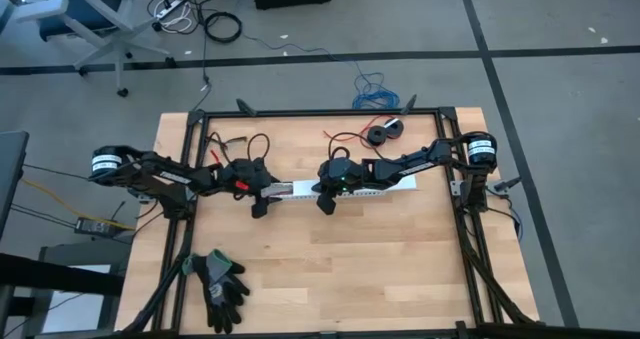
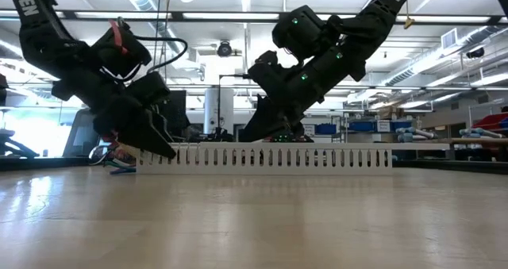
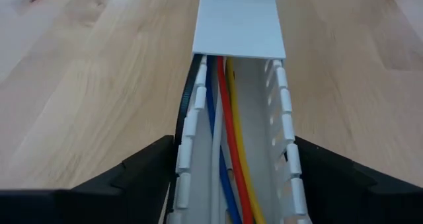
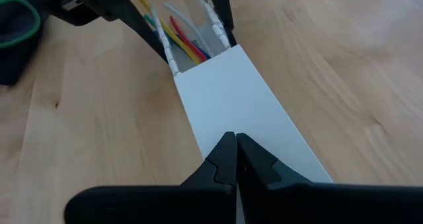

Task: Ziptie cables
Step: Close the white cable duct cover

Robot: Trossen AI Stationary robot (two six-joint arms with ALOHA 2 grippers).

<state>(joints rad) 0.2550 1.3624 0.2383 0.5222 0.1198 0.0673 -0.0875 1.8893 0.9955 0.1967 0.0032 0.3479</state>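
Duct: a long white slotted plastic cable duct (image 1: 345, 189) was seen lying across the light wooden table (image 1: 330, 269), its long axis running from one arm to the other; a flat white cover (image 4: 241, 112) was on the right-hand stretch, the left end was uncovered.
Cables: the bundle of thin yellow, red, blue and white cables (image 3: 228, 151) was seen lying inside the open channel, along the duct's axis, passing under the cover edge.
Left gripper: the left gripper (image 3: 231, 184) was held at the duct's open end, fingers (image 3: 132, 178) spread wide, one outside each slotted wall; no clamping on the walls could be confirmed.
Cables from left fingers: between them and straight ahead, lengthwise to the finger gap, not across it.
Right gripper: the right gripper (image 4: 235, 159) was set over the cover, fingers pressed together, tips touching or just above the white surface; nothing was pinched.
Cables from right fingers: ahead of the tips, past the cover edge, toward the left gripper.
Nearer arm: left, judged; the cables already sat between its fingers.
Ziptie: none was seen placed; tying judged not yet done.
Off-task: dark work gloves (image 1: 220, 284) near the table's front edge, well apart from both grippers.
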